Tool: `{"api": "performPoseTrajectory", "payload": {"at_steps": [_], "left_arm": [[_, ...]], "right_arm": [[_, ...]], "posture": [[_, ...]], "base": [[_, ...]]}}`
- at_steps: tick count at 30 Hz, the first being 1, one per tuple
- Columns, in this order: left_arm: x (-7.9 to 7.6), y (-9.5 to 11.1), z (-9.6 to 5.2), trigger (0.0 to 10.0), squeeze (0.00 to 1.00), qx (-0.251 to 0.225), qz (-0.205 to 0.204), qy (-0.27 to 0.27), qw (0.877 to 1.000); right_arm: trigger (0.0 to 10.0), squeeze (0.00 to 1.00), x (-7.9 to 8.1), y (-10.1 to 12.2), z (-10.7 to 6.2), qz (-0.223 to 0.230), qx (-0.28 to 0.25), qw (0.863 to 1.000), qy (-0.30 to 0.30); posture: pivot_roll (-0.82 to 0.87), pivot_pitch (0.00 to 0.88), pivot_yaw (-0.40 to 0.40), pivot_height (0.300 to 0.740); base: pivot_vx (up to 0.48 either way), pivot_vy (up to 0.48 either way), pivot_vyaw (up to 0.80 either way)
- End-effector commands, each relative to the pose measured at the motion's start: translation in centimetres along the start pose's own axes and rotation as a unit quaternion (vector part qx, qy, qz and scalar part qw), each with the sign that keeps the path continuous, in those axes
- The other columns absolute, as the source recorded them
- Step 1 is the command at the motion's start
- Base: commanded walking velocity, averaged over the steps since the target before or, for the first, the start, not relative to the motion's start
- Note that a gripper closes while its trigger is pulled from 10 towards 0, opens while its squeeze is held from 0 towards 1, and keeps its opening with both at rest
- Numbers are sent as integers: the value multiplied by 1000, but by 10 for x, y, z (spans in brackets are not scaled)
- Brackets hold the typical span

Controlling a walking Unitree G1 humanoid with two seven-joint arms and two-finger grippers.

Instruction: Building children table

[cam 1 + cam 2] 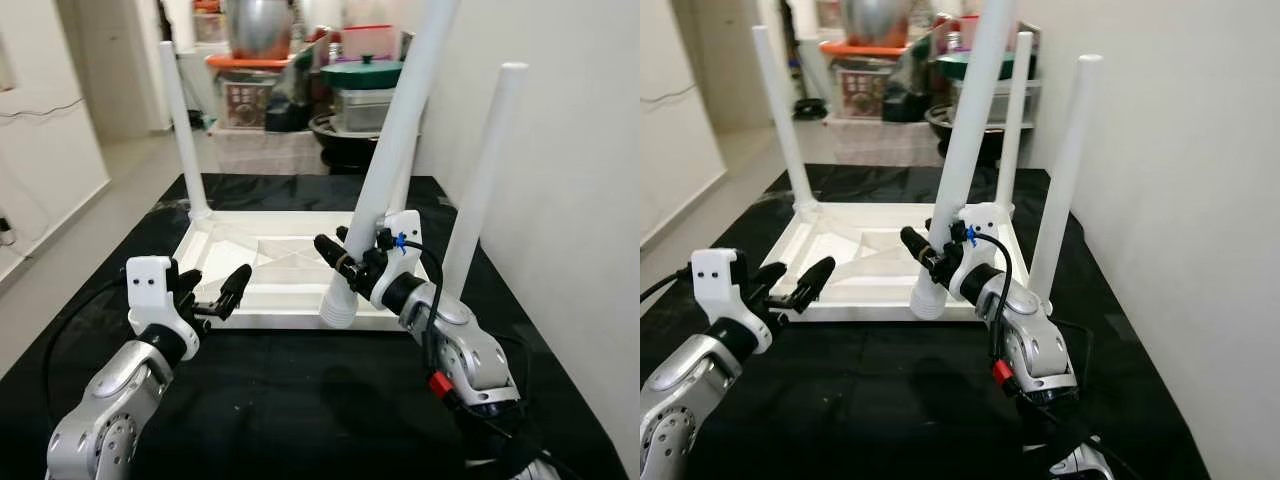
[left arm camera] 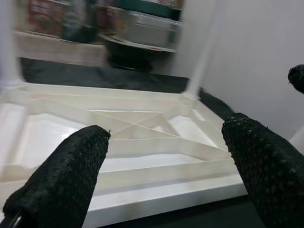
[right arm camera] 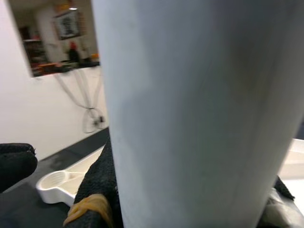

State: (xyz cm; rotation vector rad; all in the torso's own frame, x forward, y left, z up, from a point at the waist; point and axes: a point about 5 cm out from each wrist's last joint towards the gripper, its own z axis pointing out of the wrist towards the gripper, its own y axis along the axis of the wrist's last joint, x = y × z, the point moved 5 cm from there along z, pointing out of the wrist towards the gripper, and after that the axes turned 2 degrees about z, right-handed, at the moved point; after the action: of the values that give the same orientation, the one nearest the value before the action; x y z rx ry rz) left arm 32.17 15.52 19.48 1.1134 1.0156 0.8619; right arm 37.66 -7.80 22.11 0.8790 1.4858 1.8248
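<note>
Left eye view: left gripper (image 1: 222, 294) hovering spread-fingered at the upturned white tabletop (image 1: 225, 262)'s near-left edge, probably to steady it | right gripper (image 1: 352, 262) clamping the loose fourth leg (image 1: 388, 160), tilting it toward the near-left corner socket | three legs standing fitted | storage clutter (image 1: 300, 80) sitting beyond.

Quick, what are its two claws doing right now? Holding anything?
Left gripper: open, holding nothing, at the near edge of the upturned tabletop.
Right gripper: closed on the loose white table leg.
</note>
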Motion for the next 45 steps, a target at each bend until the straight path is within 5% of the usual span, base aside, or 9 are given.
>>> {"api": "performPoseTrajectory", "payload": {"at_steps": [1, 28, 35, 45], "left_arm": [[-3, -5, 2, 10000, 0, 6, 2, -1, 1000], [-1, -11, 3, 10000, 0, 4, 10, 20, 1000], [15, -8, 6, 10000, 0, -5, 39, 73, 997], [14, 3, 10, 10000, 0, -31, 42, 76, 996]], "right_arm": [[0, 0, -2, -2, -3, -1, 5, 1000, -8], [0, 0, -10, 2, -9, -19, 3, 999, -38], [0, 0, -9, 0, -8, -34, 6, 999, -42], [0, 0, -9, 0, -9, -40, 6, 998, -42]], "posture": [[102, 0, -33, 740], [91, 0, -36, 740], [90, 0, -36, 740], [89, 0, -35, 740]], "base": [[0, 469, 0], [0, 466, 0], [0, 119, 0], [223, 0, 0]]}}
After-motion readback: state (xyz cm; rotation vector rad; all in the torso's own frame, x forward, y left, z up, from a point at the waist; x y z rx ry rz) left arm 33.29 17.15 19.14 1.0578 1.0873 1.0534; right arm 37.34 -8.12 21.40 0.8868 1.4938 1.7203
